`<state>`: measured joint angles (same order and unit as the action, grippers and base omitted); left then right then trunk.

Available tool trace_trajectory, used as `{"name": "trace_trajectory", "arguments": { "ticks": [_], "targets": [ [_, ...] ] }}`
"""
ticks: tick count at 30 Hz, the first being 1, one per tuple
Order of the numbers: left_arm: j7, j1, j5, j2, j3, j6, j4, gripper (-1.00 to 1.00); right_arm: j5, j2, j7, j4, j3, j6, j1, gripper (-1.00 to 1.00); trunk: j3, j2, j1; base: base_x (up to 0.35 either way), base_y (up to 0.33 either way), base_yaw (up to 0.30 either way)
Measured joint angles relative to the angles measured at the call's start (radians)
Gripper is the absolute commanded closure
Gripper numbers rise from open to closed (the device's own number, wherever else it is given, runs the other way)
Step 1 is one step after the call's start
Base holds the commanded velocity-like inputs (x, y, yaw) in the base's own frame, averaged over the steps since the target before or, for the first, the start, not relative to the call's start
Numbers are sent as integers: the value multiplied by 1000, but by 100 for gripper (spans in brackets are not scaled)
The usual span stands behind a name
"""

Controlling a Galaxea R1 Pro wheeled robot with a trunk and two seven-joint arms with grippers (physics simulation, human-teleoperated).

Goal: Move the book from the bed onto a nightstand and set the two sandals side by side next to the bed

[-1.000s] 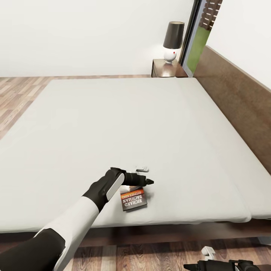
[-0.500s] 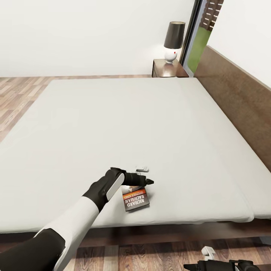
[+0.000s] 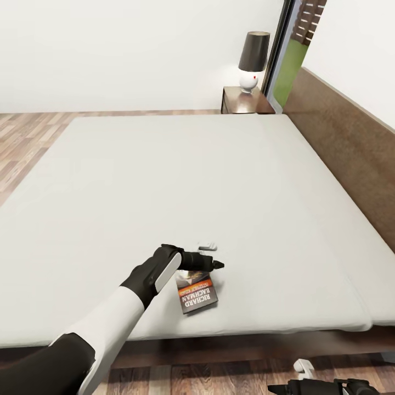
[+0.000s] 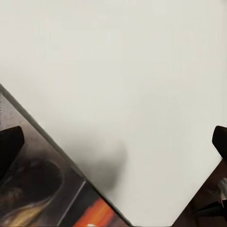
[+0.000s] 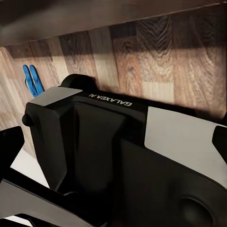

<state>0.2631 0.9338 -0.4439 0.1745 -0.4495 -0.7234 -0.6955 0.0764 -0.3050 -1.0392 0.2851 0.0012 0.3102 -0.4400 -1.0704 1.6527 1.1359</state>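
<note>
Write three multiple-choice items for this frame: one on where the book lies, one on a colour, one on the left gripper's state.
1. Where is the book?
A. on the nightstand
B. on the bed near its front edge
C. on the floor

2. What colour is the lamp shade on the nightstand?
A. dark
B. red
C. white

3. How is the left gripper?
A. shut on the book
B. holding a sandal
C. open above the book's far end

Answers: 1 B, the book lies flat on the bed near the front edge. 2 A, the shade is dark over a white base. 3 C, in the left wrist view the fingertips stand wide apart, only the left one over the cover.
</note>
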Motion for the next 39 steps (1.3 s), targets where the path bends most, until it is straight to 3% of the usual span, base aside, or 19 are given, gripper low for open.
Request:
{"name": "trace_trajectory", "arguments": {
  "ticks": [39],
  "targets": [
    [-2,0,6,0,0,0,-1,-100,0,0,0,0,0,0,0,-100,0,0,0,35,-26,0]
  ]
}}
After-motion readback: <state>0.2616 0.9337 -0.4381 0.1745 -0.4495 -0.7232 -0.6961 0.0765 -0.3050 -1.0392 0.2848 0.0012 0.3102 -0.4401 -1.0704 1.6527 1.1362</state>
